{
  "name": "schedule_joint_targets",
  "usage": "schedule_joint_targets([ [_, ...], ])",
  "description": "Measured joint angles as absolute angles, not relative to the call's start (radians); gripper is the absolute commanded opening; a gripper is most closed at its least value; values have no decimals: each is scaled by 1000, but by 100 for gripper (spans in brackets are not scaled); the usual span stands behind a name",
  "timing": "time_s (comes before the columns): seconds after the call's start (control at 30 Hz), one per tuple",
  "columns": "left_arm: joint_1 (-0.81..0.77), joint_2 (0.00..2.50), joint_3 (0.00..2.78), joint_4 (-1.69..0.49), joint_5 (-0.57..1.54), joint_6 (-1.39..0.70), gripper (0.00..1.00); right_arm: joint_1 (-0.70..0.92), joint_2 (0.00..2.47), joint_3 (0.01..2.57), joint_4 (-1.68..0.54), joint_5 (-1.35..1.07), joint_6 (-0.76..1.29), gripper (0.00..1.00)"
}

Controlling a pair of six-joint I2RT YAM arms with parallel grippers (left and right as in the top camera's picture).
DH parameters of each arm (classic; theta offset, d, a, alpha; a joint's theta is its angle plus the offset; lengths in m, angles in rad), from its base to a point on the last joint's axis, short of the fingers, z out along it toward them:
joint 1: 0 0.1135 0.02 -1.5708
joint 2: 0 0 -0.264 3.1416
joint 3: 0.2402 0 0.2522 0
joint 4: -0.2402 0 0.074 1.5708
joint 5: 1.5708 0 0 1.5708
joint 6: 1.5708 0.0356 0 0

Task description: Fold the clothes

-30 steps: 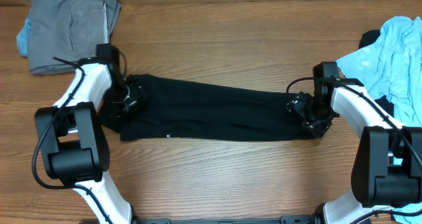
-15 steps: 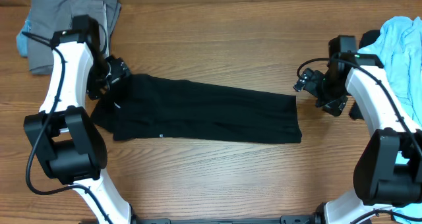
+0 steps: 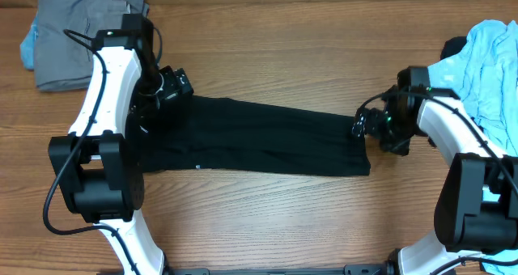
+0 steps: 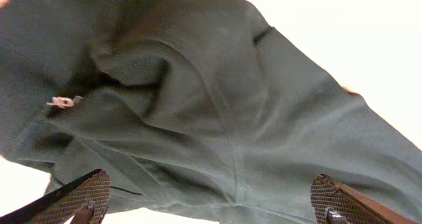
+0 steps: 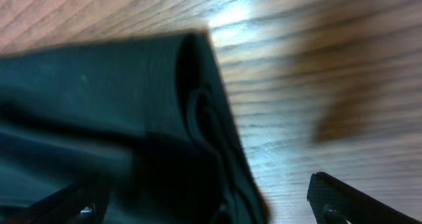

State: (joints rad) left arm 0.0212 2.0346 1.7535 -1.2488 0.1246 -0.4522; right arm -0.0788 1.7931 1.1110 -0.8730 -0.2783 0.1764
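The black shirt [image 3: 259,137] lies on the wooden table as a long folded strip, with a tiny white mark [image 3: 200,167] near its front edge. My left gripper [image 3: 167,91] hovers over the strip's left end. In the left wrist view its fingers [image 4: 86,194] stand wide apart and open above the dark fabric [image 4: 217,112]. My right gripper [image 3: 369,126] is at the strip's right end. In the right wrist view it is open, with the shirt's folded edge [image 5: 204,118] lying between the jaws. Neither gripper holds anything.
A folded grey garment [image 3: 85,32] with light blue cloth [image 3: 28,48] under it lies at the back left. A crumpled light blue garment [image 3: 486,65] with a dark piece [image 3: 453,47] lies at the right edge, close to my right arm.
Both grippers left the shirt's ends, swung outward, and have now come back over them. The left gripper ended higher and farther back, the right gripper close to where it started. The shirt's left end shifted slightly.
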Motion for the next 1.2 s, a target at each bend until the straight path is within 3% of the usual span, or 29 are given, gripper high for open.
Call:
schedule_joint_targets([
  [0.37,-5,2035,1753,-1245,128,-452,100,-84,1772,1000,-760,-450,141,100],
  [0.43,-5,2035,1753,-1245,128,-452,100,-84,1770,990,-755,-483,142,94],
  [0.53,-5,2035,1753,-1245,128,-452,100,-84,1768,969,-742,-522,159,73],
  [0.57,-5,2035,1753,-1245,128,-452,100,-83,1768,961,-738,-528,165,54],
  [0.6,-5,2035,1754,-1245,128,-452,100,-83,1768,946,-733,-546,175,45],
  [0.67,-5,2035,1753,-1246,128,-452,100,-80,1773,929,-728,-544,194,11],
  [0.7,-5,2035,1754,-1245,128,-452,100,-78,1777,923,-726,-543,204,4],
  [0.97,-8,2035,1754,-1254,128,-448,100,-85,1787,920,-736,-527,322,4],
  [1.2,-20,2035,1754,-1259,128,-441,100,-153,1791,1043,-942,-297,412,4],
])
